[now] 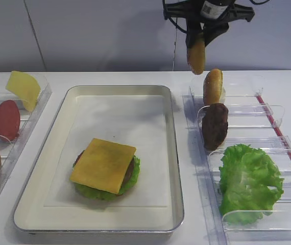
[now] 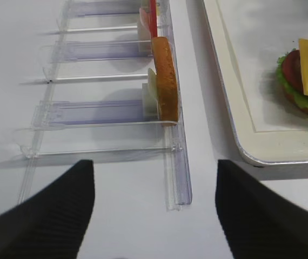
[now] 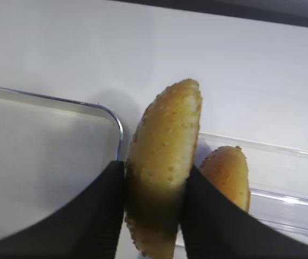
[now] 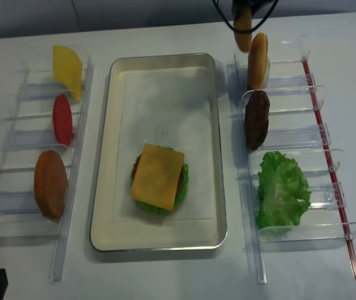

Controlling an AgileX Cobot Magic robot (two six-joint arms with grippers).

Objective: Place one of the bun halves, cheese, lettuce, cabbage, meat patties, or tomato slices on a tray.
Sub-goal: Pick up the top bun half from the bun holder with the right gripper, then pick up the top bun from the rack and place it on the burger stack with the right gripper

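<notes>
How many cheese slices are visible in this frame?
2: one cheese slice tops the stack on the tray; another leans in the left rack's far slot. None seem hidden.

White table (image 1: pixel 135 76) w/ cream tray (image 1: pixel 173 153) betw. two clear plastic bin racks (image 1: pixel 268 109).

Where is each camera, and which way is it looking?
Exterior high: in front, looking down and across the tray; right gripper holds a seeded bun.
Realsense: overhead, straight down; the right gripper's cables show at the top edge.
Right wrist: on the right arm, looking past its fingers pinching the bun.
Left wrist: on the left arm, over the left bins; open left gripper.
Shared: the stacked cheese appears in both the exterior high and realsense views.
</notes>
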